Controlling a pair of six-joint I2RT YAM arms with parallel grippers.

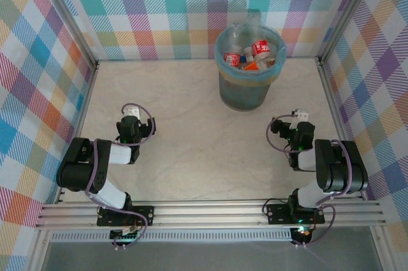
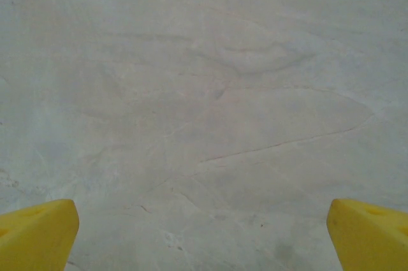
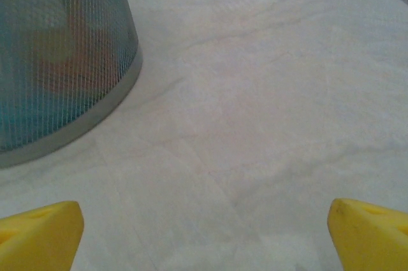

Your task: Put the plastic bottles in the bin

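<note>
The round grey-blue bin, lined with a light blue bag, stands at the far middle of the table. Several plastic bottles with red labels lie piled inside it. My left gripper rests folded back at the near left, its yellow fingertips wide apart over bare table, open. My right gripper sits at the near right, a short way from the bin, also open with nothing between its yellow fingertips. The bin's mesh wall fills the upper left of the right wrist view, with bottle colours showing through.
Plaid walls enclose the pale marbled table on three sides. An aluminium rail runs along the near edge where both arm bases are bolted.
</note>
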